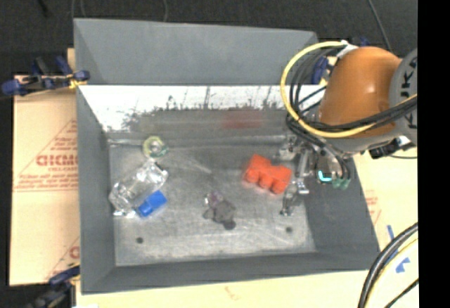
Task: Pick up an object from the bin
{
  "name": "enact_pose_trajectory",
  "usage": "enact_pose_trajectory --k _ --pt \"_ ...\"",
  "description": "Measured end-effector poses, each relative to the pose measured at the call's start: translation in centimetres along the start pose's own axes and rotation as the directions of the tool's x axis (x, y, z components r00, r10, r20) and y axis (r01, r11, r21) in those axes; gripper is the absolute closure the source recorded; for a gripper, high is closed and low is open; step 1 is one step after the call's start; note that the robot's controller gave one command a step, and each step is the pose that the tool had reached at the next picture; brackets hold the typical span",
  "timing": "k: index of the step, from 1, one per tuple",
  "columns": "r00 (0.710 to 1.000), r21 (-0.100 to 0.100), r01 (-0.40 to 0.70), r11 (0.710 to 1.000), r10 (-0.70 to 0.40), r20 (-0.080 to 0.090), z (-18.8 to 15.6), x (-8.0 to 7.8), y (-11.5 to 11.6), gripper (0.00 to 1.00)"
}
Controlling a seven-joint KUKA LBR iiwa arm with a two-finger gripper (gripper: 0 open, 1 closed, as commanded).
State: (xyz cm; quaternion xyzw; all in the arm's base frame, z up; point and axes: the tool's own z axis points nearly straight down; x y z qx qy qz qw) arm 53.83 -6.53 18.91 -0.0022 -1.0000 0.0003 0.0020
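A grey metal bin (197, 53), seen from above, has steep sloping walls and a flat floor that is scuffed and speckled with dark marks. The far wall is streaked with black scratches along its lower edge.

The robot arm comes in from the right. Its wrist wears a smooth, rounded orange cover (358, 85), and a loop of yellow and black cables (301, 85) curls around it. On the pale arm casing at the right, the dark letters K and U can be read.

The gripper (290, 202), a cluster of grey metal parts, hangs low over the right side of the floor. Whether it is spread or closed up cannot be made out.

Just to its left, touching or nearly touching it, lies an orange-red block (265, 174). The block is chunky and matte, with a lumpy, stepped outline like joined cubes. Its long axis runs across the bin from left to right, with the right end dipping a little toward the near wall. It sits right of centre on the floor, closer to the far wall than the near one.

Near the middle of the floor, left of the gripper and apart from it, is a small, dark grey, irregular lump (220, 207). Well away on the left lies a crumpled clear plastic piece (135, 185) with a glossy blue cap-like part (151, 204) against its near end. Behind it sits a small pale ring (154, 147)
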Motion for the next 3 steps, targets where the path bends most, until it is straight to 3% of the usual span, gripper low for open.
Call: enact_pose_trajectory --k 1,2,3 --pt "0.996 0.002 0.088 0.996 -0.088 0.008 9.9 -8.1 -2.8 0.00" --pt "0.996 0.003 0.089 0.996 -0.089 0.011 9.4 -8.1 -2.8 1.00" --pt "0.997 0.004 0.074 0.997 -0.074 0.017 -4.2 -7.1 -3.6 1.00"
